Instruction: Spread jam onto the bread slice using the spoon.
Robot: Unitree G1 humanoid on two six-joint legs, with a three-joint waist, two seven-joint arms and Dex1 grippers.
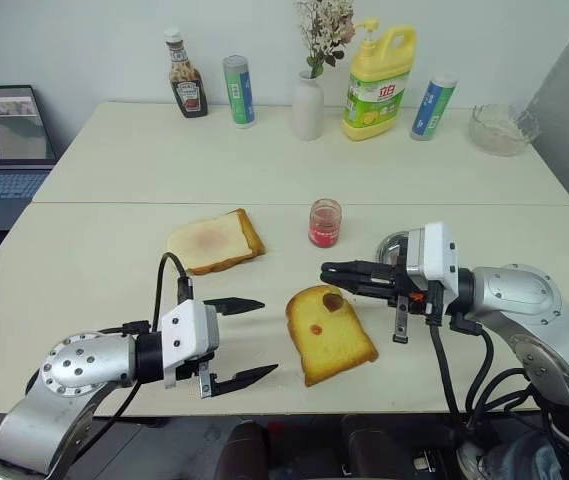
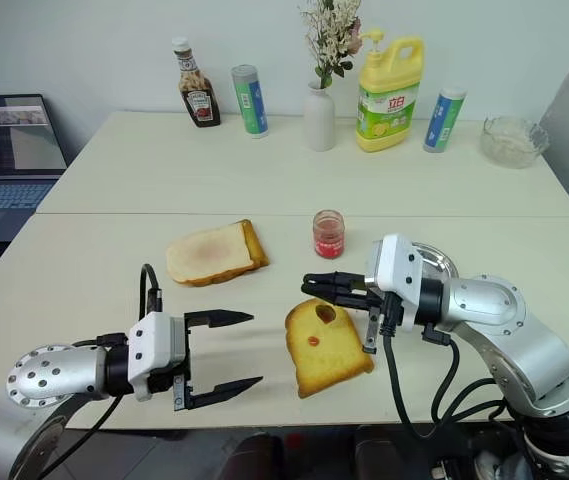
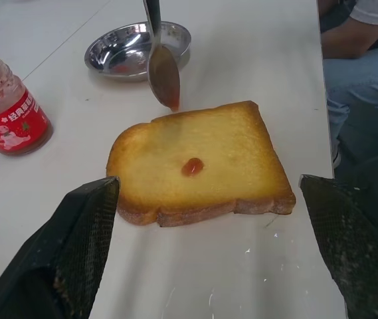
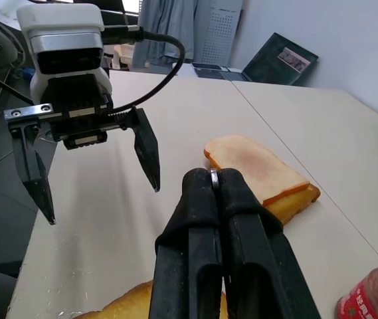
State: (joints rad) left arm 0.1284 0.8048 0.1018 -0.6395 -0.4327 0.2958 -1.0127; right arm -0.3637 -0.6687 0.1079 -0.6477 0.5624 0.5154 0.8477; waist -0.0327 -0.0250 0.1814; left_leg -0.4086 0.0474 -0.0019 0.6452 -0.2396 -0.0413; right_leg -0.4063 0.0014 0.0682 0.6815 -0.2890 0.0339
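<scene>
Spreading step underway. Right gripper [image 1: 330, 272], jaws clamped on spoon [image 3: 162, 70], holds the jam-coated bowl over bread slice [image 1: 328, 333], a red dab on it. Jam [image 1: 324, 222] at bread's 12 o'clock on tabletop [image 1: 114, 260]. Left gripper [image 1: 249, 340] at 9 o'clock, jaws wide, empty. Next: lower spoon, smear across.

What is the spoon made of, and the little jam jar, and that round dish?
The spoon looks like shiny silver metal: it gleams and its bowl carries dark red jam. The jam jar seems clear glass, since the red shows through above its label, though clear plastic is possible. The round dish looks like polished steel, with mirror-like reflections.
</scene>
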